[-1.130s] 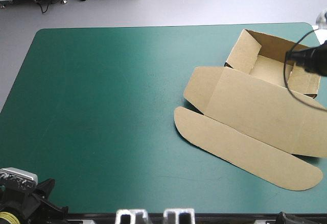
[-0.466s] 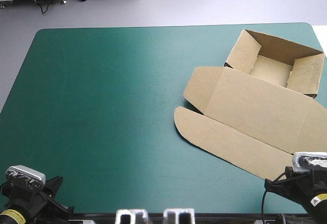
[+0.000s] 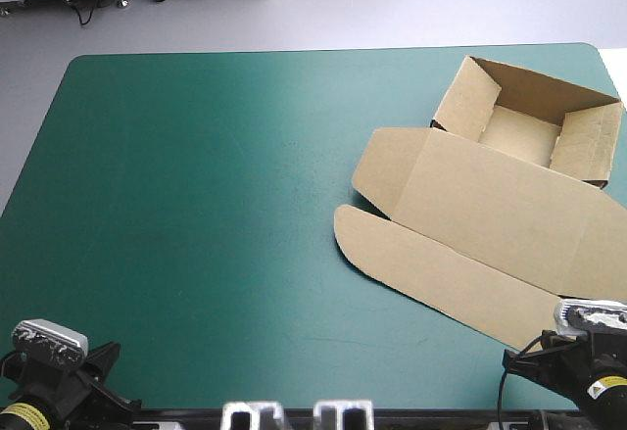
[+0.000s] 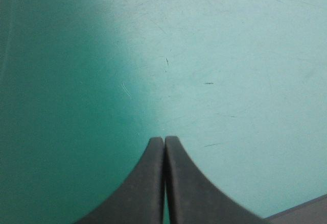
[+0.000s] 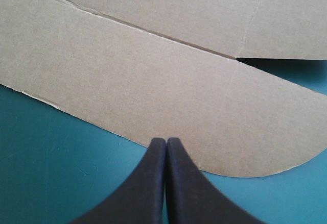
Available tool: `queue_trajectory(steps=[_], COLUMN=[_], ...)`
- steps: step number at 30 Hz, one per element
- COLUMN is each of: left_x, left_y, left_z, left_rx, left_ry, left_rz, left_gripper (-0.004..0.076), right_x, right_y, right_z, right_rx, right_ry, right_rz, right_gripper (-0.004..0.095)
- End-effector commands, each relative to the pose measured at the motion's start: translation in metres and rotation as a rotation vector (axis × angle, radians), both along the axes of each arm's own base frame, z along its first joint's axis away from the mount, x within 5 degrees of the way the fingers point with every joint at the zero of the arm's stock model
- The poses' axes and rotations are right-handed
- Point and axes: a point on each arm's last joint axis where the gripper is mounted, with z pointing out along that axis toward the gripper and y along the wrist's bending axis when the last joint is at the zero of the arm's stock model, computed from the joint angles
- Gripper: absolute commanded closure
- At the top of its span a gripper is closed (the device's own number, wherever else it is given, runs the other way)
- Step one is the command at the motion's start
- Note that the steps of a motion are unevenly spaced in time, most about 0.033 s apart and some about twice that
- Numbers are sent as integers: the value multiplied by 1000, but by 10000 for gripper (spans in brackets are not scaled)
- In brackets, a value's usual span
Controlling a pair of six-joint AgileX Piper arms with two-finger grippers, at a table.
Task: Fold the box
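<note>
The brown box is lying at the right of the worktop, tray open toward the far corner, lid spreading flat toward the near edge. The left gripper, closed tight, is pointing at bare worktop; the right gripper, likewise closed, is hovering at the lid's rounded flap.

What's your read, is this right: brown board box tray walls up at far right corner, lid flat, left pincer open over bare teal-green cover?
Left pincer is shut, its black fingers meeting in a pointed arch in the left wrist view. Rest holds: brown board box tray walls up, lid flat, teal-green cover bare there.
</note>
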Motion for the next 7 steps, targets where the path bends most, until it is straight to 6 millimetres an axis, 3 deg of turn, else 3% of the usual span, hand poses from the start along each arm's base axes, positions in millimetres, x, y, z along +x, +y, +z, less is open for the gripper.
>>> queue_trajectory(steps=[1,7], left_x=[4,4], left_y=[-2,-2], left_z=[10,10], left_rx=[-22,1], left_ry=[-54,-63], left_rz=[-6,-26], left_gripper=[734,734], right_x=[4,4], right_y=[0,0], right_z=[9,9], right_rx=[-3,-3], right_ry=[-63,-63], right_rz=[-4,-4], right_gripper=[927,928])
